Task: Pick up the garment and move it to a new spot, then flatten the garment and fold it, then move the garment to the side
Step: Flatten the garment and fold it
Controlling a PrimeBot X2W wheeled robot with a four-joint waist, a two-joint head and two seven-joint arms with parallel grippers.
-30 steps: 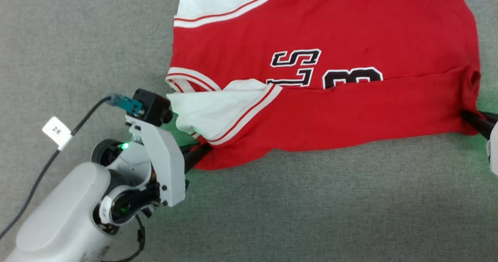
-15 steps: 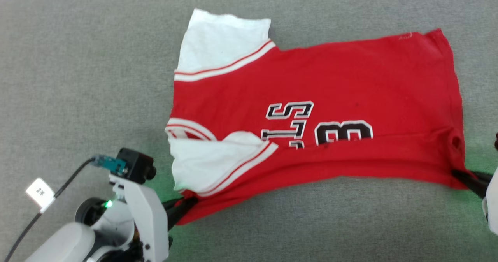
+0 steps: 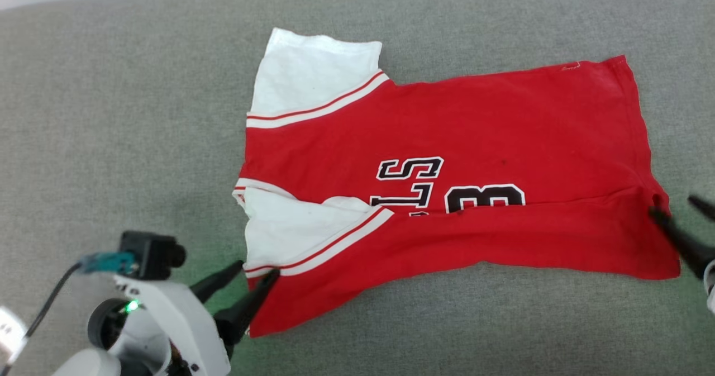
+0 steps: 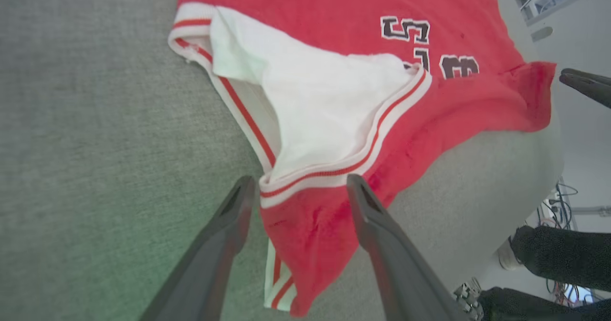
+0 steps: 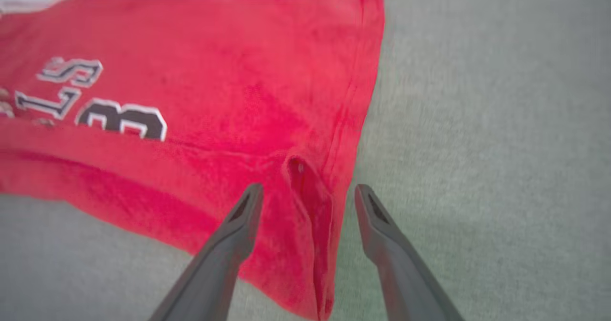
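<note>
Left tool wide open at the garment sleeve corner, right tool open at its hem, neither grasping; the garment lies spread on the grey bench.

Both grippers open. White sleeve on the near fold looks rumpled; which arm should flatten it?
Probably left: the left gripper sits open at the sleeve end of the garment, fingertips beside the white sleeve. The right gripper is at the opposite hem corner.

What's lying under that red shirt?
Grey cloth surface shows all round the garment; directly beneath is covered. Its near edge folds over itself, hiding part of the lettering.
</note>
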